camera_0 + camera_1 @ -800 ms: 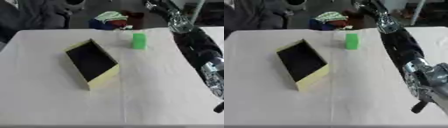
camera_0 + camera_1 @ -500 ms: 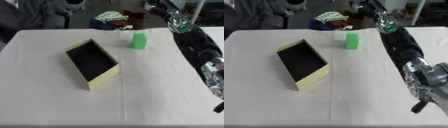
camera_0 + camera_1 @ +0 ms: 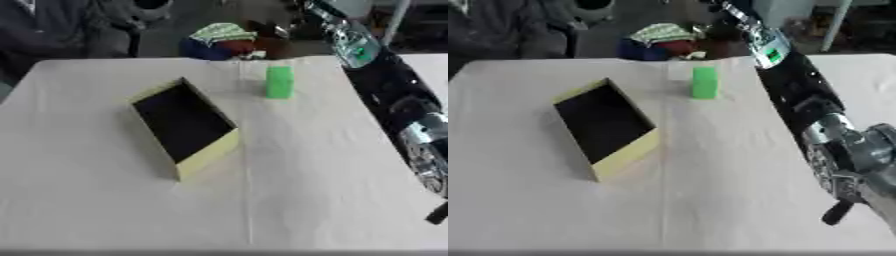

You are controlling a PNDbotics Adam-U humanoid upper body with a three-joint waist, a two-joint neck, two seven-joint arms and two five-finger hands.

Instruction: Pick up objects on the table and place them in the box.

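Your green block [image 3: 279, 82] stands upright near the bench's [image 3: 332, 190] far edge, well apart from the open yellow box [image 3: 185, 126] at centre-left. Your right arm [image 3: 798, 95] stretches along the right side; its fingers' state cannot be told.

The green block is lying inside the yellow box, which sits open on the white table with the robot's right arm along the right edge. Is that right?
Not quite. The green block is not inside the yellow box; it stands upright on the white table, apart from the box and beyond it toward the far edge, as the left eye view shows. The box's dark interior looks empty. The rest holds.
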